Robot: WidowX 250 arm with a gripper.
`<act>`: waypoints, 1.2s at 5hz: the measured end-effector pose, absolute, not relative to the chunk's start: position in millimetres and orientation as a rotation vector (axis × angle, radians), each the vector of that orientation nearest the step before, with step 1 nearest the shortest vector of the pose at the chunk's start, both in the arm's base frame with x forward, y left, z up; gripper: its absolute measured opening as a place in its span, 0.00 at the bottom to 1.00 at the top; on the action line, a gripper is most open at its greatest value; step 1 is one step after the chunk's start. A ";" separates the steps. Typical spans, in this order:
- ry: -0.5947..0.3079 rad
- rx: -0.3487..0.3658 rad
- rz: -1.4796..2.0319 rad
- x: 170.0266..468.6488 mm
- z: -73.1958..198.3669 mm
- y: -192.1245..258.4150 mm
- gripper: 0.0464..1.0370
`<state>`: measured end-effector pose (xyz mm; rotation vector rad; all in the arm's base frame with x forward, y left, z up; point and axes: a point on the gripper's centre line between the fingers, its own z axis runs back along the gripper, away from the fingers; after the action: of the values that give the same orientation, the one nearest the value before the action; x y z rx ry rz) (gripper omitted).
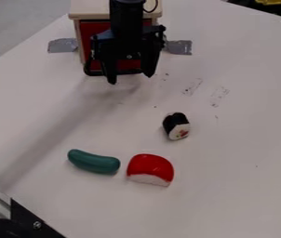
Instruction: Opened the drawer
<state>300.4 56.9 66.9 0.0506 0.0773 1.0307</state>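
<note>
The opening looks to be all still ahead of me; the red drawer front (93,29) sits under the top of the small light-wood cabinet (87,9), at the far end of the white table (242,139), and I judge it shut, or very nearly so (my own arm covers much of it). My black two-finger gripper (130,79) hangs right before that front, fingers spread well apart, tips downward; I see nothing gripped between them, though whether I touch the dark bar (93,73) low at the front, perhaps the handle, I cannot tell. So the approach seems done; what is left is to catch hold or hook on, then draw it out toward the toys; grey tape (179,47) beside the cabinet should (I trust) keep it from sliding along with my pull.
</note>
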 end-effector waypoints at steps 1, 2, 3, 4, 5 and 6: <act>0.100 -0.003 1.114 301.5 67.2 47.6 0.96; 0.141 -0.035 1.200 302.5 65.0 40.3 0.96; 0.184 -0.048 1.263 306.9 56.4 36.0 0.96; 0.173 -0.028 1.297 315.6 54.9 40.7 0.96; 0.108 0.012 1.337 320.2 53.4 51.0 0.96; -0.046 0.083 1.460 313.2 62.3 69.8 0.96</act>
<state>313.2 69.8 62.3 0.0833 -0.0464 1.4595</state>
